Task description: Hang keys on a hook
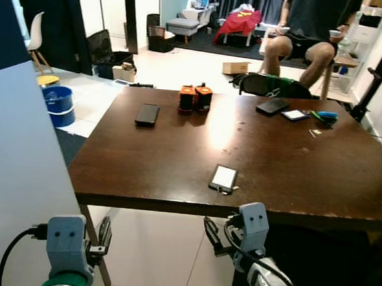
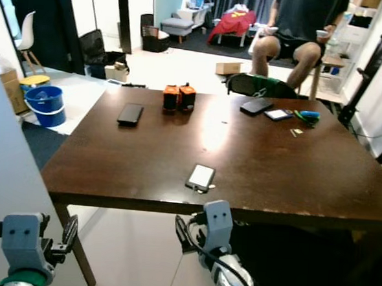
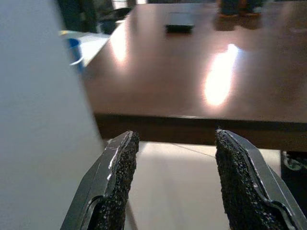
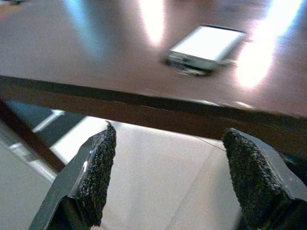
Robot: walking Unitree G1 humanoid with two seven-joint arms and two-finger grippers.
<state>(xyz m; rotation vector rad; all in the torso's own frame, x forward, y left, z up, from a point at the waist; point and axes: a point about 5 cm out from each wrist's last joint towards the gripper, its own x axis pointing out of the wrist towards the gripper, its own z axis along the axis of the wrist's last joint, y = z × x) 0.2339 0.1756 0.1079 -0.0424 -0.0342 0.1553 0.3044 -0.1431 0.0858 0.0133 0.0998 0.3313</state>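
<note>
Keys point(image 4: 184, 67) for this job are, best guess, the small metal bits at the near end of a little flat white-faced rectangular tag point(image 1: 224, 179). It's too blurry to be sure. Biggest thing first: the large dark brown wooden table point(image 1: 293, 162) takes up most of the scene, and the robot is standing right at its near edge, which makes sense if it's lining up for a pickup. Both arms are held above table height, just in front of the near edge, so nothing is being carried or touched yet. The left gripper point(image 3: 173, 135) has its two black fingers spread wide apart with nothing between them. The right gripper point(image 4: 170, 132) is spread just as wide and also empty, aimed towards the tag, so I'd say the right one is the likely picker. The tag lies flat close to the near edge, well apart from the black phone point(image 1: 147, 114) further back. It looks thin and low, so probably fiddly to pinch.
</note>
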